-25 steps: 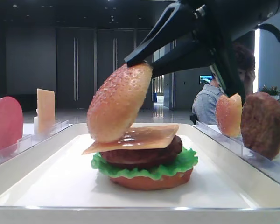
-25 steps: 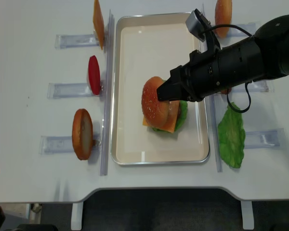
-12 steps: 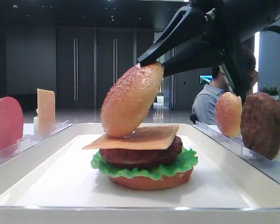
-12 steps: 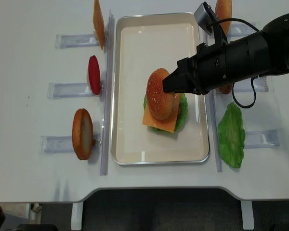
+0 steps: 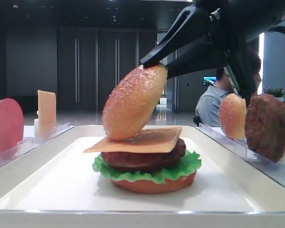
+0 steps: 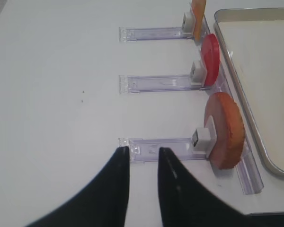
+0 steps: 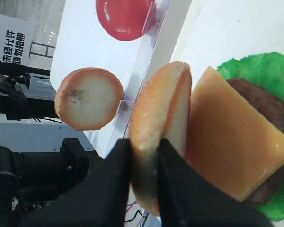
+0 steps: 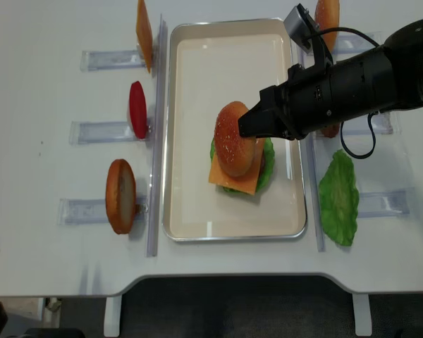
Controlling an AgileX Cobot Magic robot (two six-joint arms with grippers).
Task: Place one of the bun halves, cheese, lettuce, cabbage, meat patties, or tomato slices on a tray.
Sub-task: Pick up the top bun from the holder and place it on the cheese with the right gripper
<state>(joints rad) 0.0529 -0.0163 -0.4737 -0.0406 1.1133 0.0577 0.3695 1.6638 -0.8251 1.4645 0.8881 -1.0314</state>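
Right gripper point(image 7: 144, 156), reaching in from the upper right of the low front view, is pinched on the rim of the bun top point(image 5: 133, 102), fingers on either face of its thin edge. That bun hangs tilted, near vertical, with its lower end touching the cheese point(image 5: 140, 140) at centre frame, on a stack of meat patty point(image 5: 145, 159), lettuce point(image 5: 147, 172) and orange-red bun bottom point(image 5: 154, 184) standing in the white tray point(image 8: 197, 225). Judgement: it looks like a light, rigid prop with a pebbled crust that gives decent friction, not fragile. The edge pinch works for carrying but leaves the dome free to swing or tip when let go, so it likely needs laying flat, crust up, before opening. Cheese slice looks thin and stiff and overhangs the patty, so a push from the bun could slide it. Left gripper point(image 6: 142, 158), bottom of its own wrist view, is slightly parted and holds nothing, over bare table beside a clear rack point(image 6: 156, 144) holding another bun half point(image 6: 225, 130). Spare lettuce leaf point(image 8: 338, 197) lies right of the tray.
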